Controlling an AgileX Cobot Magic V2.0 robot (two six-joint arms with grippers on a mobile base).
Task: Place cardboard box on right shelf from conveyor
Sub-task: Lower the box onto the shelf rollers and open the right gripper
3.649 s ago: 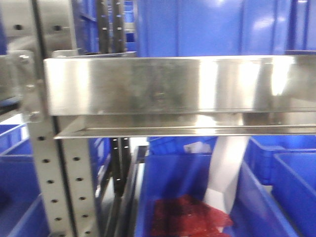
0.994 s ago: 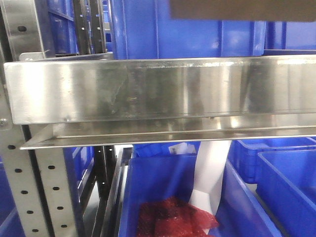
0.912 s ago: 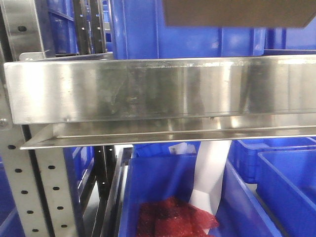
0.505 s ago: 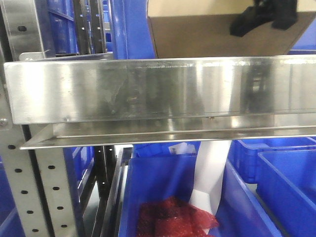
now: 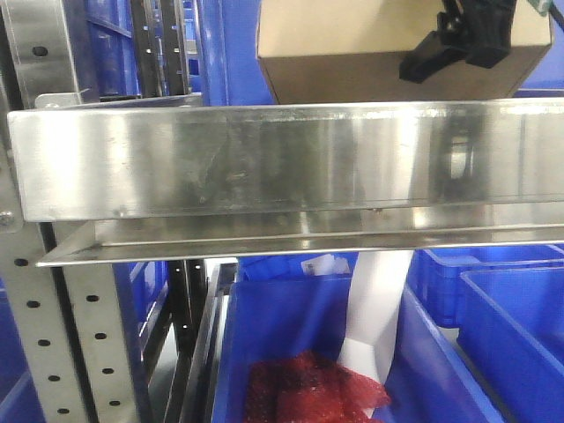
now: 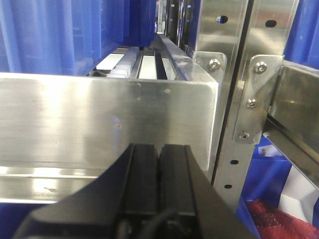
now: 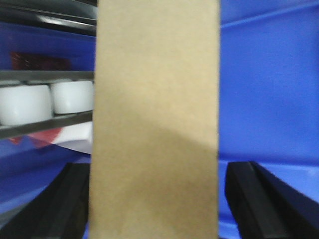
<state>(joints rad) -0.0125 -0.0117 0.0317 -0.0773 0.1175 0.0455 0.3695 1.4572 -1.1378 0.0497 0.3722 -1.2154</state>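
The cardboard box [image 5: 352, 48] sits high behind the tall steel lip of the right shelf [image 5: 282, 159], gripped at its sides by the right hand [image 7: 154, 199], one black finger [image 7: 65, 204] pressed to each flank. The left hand [image 6: 159, 174], fingers pressed together on nothing, faces the shelf's front. Blue bins [image 5: 493, 308] lie below.

Warehouse or storeroom: shiny stainless-steel shelf [image 5: 264, 163] on perforated grey metal uprights [image 5: 35, 344], blue plastic storage bins [image 5: 300, 317] stacked lower frame, white rollers [image 7: 45, 102].
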